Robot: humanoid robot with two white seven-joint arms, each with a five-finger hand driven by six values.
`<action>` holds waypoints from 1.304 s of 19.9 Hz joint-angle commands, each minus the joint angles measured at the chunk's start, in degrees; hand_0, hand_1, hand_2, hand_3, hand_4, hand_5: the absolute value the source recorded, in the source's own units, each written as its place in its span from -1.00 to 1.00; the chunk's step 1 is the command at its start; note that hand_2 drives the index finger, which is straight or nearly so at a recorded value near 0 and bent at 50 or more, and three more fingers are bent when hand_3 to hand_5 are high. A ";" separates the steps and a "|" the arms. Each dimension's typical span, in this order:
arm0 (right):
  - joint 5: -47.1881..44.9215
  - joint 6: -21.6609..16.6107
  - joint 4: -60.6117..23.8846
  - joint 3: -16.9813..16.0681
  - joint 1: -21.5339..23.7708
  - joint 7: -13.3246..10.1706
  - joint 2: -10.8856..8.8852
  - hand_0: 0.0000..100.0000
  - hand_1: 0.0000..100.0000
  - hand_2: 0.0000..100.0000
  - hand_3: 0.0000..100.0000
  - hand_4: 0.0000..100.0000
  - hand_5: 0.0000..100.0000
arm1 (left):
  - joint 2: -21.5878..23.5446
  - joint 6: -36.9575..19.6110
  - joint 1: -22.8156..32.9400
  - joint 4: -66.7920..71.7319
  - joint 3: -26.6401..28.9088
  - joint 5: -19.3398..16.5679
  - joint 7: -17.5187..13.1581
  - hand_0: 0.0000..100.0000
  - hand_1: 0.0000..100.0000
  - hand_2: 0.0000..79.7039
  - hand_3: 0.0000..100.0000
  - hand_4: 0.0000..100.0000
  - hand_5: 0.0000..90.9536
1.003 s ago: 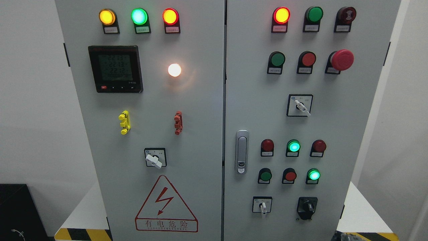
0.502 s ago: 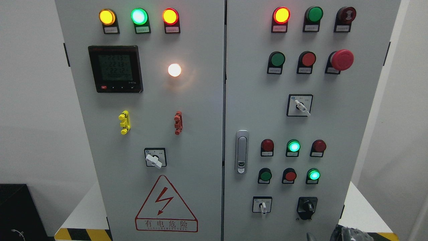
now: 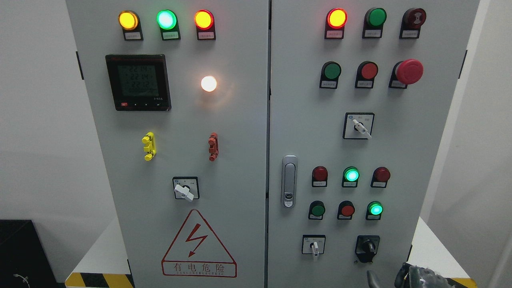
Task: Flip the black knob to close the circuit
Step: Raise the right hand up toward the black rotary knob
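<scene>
From my remote station I saw the grey cabinet (image 3: pixel 248 132) filling the frame. The black knob (image 3: pixel 367 248) sat at the right door's lower corner, untouched. My right hand (image 3: pixel 416 277) was just poking in at the bottom edge below it, its grip too cropped to judge. Green lamps (image 3: pixel 351 175) glowed above the knob.

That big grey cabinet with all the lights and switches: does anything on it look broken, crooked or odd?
Nothing looks damaged. The cabinet doors are shut, and the lamps and buttons sit in neat rows. Two white selector switches point diagonally, probably just their settings. The black knob looks intact, and a robot hand is at the bottom edge below it.
</scene>
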 commanded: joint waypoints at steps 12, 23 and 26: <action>0.11 0.64 4.63 2.88 -3.90 -0.35 0.24 -1.00 -0.67 0.47 0.81 0.44 0.48 | 0.00 0.03 0.00 1.32 -1.14 -1.14 0.05 -1.00 -1.00 -1.00 -1.00 -1.00 -1.00; 1.07 0.46 6.65 0.42 -5.66 -0.26 0.24 -1.00 -0.65 0.47 0.81 0.44 0.47 | 0.00 0.03 0.00 1.23 -1.14 -1.14 0.05 -1.00 -1.00 -1.00 -1.00 -1.00 -1.00; 1.07 0.46 7.35 0.16 -6.10 -0.26 0.24 -1.00 -0.64 0.47 0.81 0.44 0.47 | 0.00 0.03 0.00 1.32 -1.14 -1.23 0.05 -1.00 -1.00 -1.00 -1.00 -1.00 -1.00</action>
